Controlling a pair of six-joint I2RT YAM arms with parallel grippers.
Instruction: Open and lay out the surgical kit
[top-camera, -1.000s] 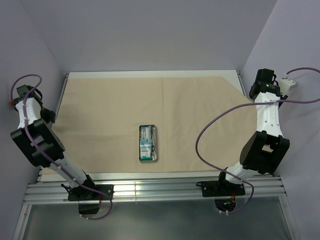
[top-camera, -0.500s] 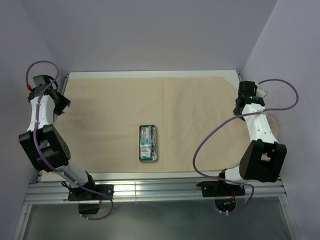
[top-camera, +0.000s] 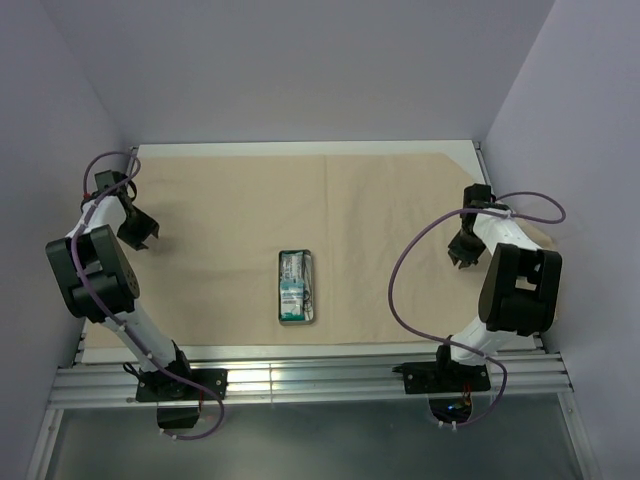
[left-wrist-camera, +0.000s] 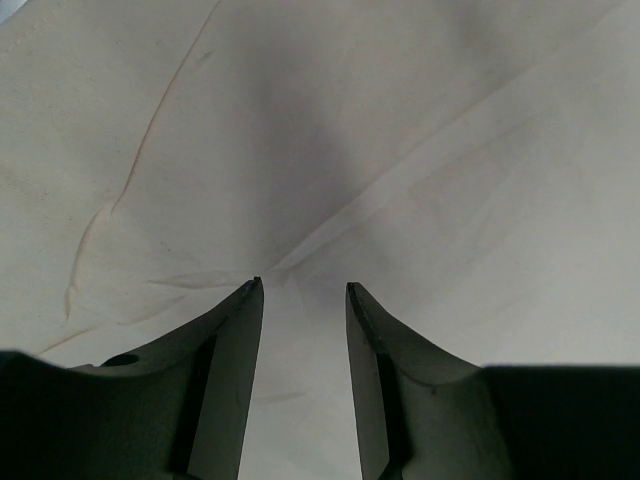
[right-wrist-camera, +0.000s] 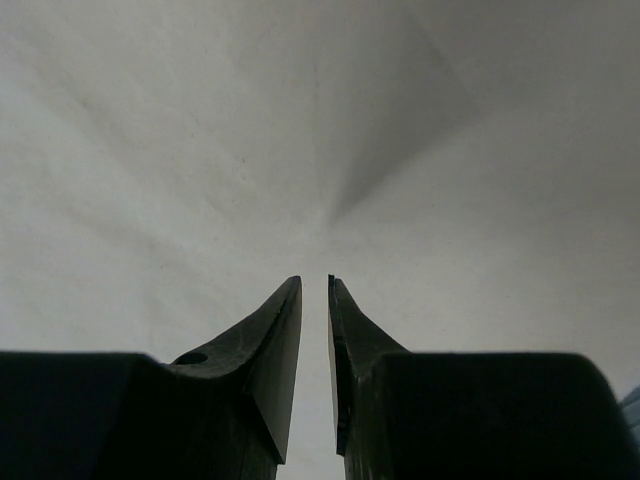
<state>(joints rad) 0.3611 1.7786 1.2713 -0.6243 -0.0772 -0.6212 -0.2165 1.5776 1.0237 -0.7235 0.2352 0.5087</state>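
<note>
A: Starting at the near edge, what lies there?

B: A metal rail (top-camera: 300, 385). Just beyond it, the tan wrap (top-camera: 400, 210) lies spread flat over the table (top-camera: 300, 147).

A: And the tray?

B: The small grey tray (top-camera: 297, 322) sits on the wrap, about midway between left and right, towards the near edge. Teal-white packets (top-camera: 292, 285) lie inside it. Something thin and dark lies along its right side, too small to name.

A: The grippers?

B: Both are farther back, well apart from the tray. The left gripper (left-wrist-camera: 300, 288) hangs low over the wrap's left part, jaws partly open, gripping nothing. The right gripper (right-wrist-camera: 315, 280) is over the right part, jaws almost together. A crease runs up to its tips; whether it pinches the wrap, I cannot tell.
</note>
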